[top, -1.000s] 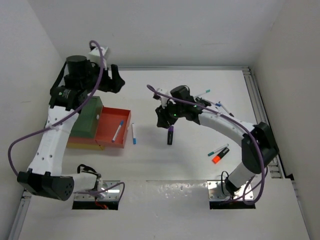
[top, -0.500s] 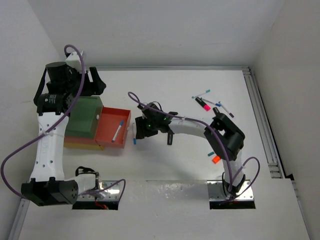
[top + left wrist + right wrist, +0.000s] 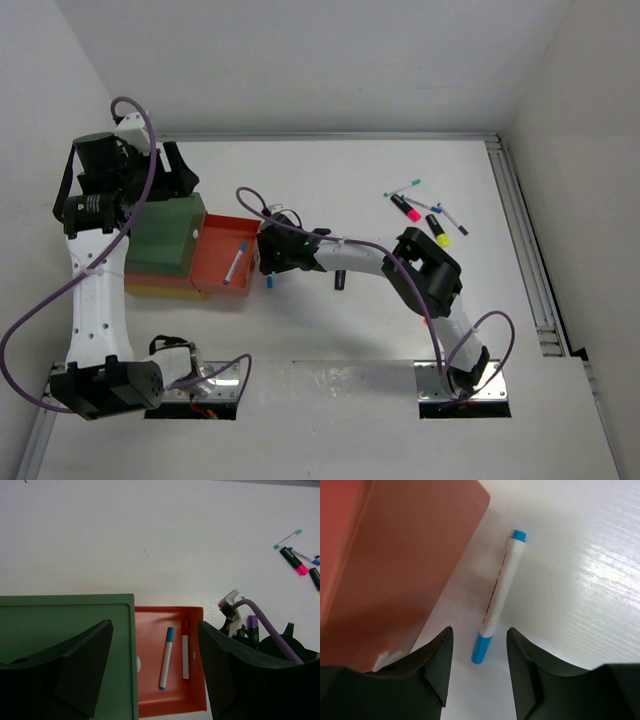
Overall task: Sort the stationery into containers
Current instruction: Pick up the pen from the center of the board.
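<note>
Overhead and wrist views of a white desk (image 3: 330,180) with two robot arms bolted at its near edge.

A dark highlighter with a purple cap (image 3: 340,278) lies mid-desk. Just left of it, the right pincer (image 3: 479,640) hangs low over a white pen with a blue cap (image 3: 500,595). Its fingers are spread either side of the pen's capped end, and nothing is pinched. The pen lies flat on the desk, just beside the outer wall of the red-orange tray (image 3: 395,555).

That tray sits near the desk's left edge, touching a dark green tray (image 3: 65,625). A yellow tray (image 3: 165,291) shows at their near side. Two pens lie inside the red-orange tray.

The left pincer (image 3: 155,627) hovers above these trays, spread and empty.

Toward the far right corner lie more pens and a pink highlighter (image 3: 405,208).

The step appears to be picking up the blue-capped pen. It would go best by shifting towards the pen's middle, lowering straight, keeping the tray-side finger off the wall, then closing across the barrel.
</note>
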Available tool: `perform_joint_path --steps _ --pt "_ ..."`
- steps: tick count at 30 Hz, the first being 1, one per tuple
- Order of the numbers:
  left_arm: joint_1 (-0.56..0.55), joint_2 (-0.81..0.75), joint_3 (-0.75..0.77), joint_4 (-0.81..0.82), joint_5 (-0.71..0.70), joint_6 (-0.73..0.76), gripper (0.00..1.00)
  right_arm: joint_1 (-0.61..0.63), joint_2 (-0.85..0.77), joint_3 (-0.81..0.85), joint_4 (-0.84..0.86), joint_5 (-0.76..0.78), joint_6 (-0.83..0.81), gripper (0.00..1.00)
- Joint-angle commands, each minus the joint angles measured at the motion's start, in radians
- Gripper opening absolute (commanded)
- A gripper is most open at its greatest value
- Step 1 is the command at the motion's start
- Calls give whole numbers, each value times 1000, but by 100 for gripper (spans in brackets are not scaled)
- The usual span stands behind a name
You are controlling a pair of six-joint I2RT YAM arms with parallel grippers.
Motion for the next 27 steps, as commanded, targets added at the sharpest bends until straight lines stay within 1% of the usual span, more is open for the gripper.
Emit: perform_joint_path --steps 1,8,11,14,16,19,22,24,26,27 --pt "30 -22 0 3 37 19 75 9 29 57 -27 105 23 46" --pt "72 -17 6 -21 60 37 75 9 79 65 -15 148 -1 44" --pt "87 -16 12 -32 66 44 75 1 88 57 -15 141 0 43" --pt "95 -16 14 -33 74 40 75 -8 87 46 -21 139 -9 39" --pt "99 -14 14 -36 77 42 75 -20 78 26 -21 138 -20 34" --pt "106 -11 12 -38 83 44 75 -39 47 -15 -19 145 -61 31" --pt "110 -2 12 -36 90 37 75 -62 32 -41 -33 141 -111 23" --pt "112 1 18 -36 97 37 75 -76 24 -37 -79 127 -131 21" --pt "113 6 34 -47 95 51 75 -77 13 -23 -145 115 -209 20" --pt "113 6 34 -50 93 51 75 -79 9 -23 -166 115 -210 20"
